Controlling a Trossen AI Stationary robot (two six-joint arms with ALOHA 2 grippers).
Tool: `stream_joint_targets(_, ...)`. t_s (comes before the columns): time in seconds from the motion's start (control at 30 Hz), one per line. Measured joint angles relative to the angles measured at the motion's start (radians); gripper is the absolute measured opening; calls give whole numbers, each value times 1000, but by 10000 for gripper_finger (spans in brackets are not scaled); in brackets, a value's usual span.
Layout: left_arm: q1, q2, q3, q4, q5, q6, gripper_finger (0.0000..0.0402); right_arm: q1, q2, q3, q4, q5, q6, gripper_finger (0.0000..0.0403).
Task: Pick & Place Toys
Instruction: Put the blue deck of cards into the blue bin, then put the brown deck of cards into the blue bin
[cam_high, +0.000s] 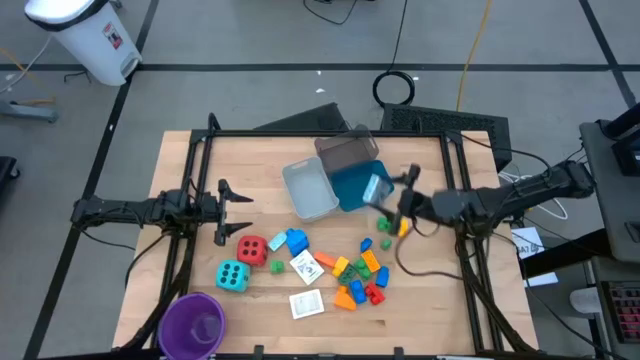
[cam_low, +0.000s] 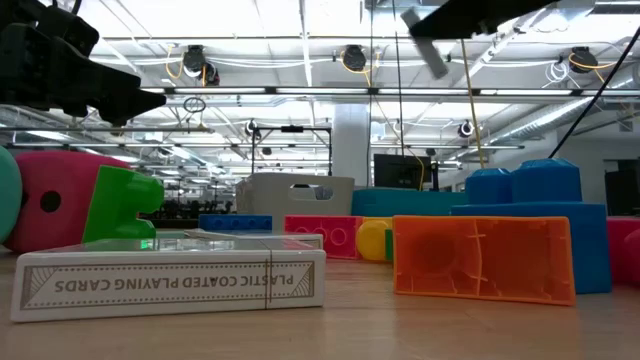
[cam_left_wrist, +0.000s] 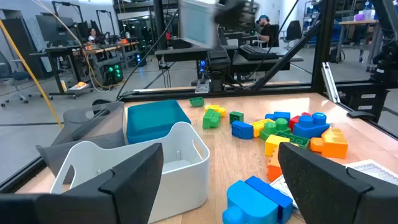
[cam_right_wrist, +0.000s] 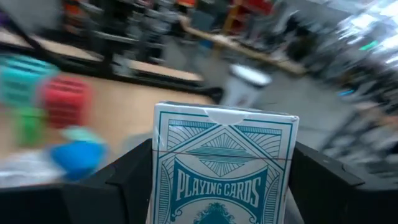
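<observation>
Your right end effector (cam_high: 392, 207) is carrying a pack of playing cards (cam_right_wrist: 222, 168) above the trays.

Its two fingers (cam_right_wrist: 130, 180) press on either side of the blue-printed pack, which stands upright between them; from overhead you see it held over the blue tray (cam_high: 352, 186), beside the white tray (cam_high: 310, 190) and the grey tray (cam_high: 345, 152). Your left end effector (cam_high: 232, 207) waits over the left part of the worktop (cam_high: 440, 300) with fingers spread wide and nothing between them. The remaining toys lie across the middle and front half of the worktop: the red die (cam_high: 251, 249), the cyan die (cam_high: 232, 275), two white packets (cam_high: 306, 303) and a scatter of coloured bricks (cam_high: 362, 275). The purple cup (cam_high: 192, 324) sits at the front left corner.
</observation>
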Motion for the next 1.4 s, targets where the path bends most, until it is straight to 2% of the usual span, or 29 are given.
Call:
stream_joint_targets(0.1, 0, 0, 0, 0, 0, 0, 324, -114, 35, 0, 2, -71, -132, 272)
stream_joint_targets(0.33, 0, 0, 0, 0, 0, 0, 324, -344, 190, 0, -24, -484, -125, 269)
stream_joint_targets(0.53, 0, 0, 0, 0, 0, 0, 324, -450, 342, 0, -43, -629, -123, 272)
stream_joint_targets(0.73, 0, 0, 0, 0, 0, 0, 324, -498, 450, 0, -50, -655, -123, 273)
stream_joint_targets(0.93, 0, 0, 0, 0, 0, 0, 324, -498, 496, 0, -34, -651, -122, 328)
stream_joint_targets(1.13, 0, 0, 0, 0, 0, 0, 324, -498, 488, 0, -31, -650, -97, 357)
stream_joint_targets(1.27, 0, 0, 0, 0, 0, 0, 324, -485, 446, 0, -45, -647, -50, 358)
stream_joint_targets(1.4, 0, 0, 0, 0, 0, 0, 324, -450, 351, 0, -98, -621, 15, 352)
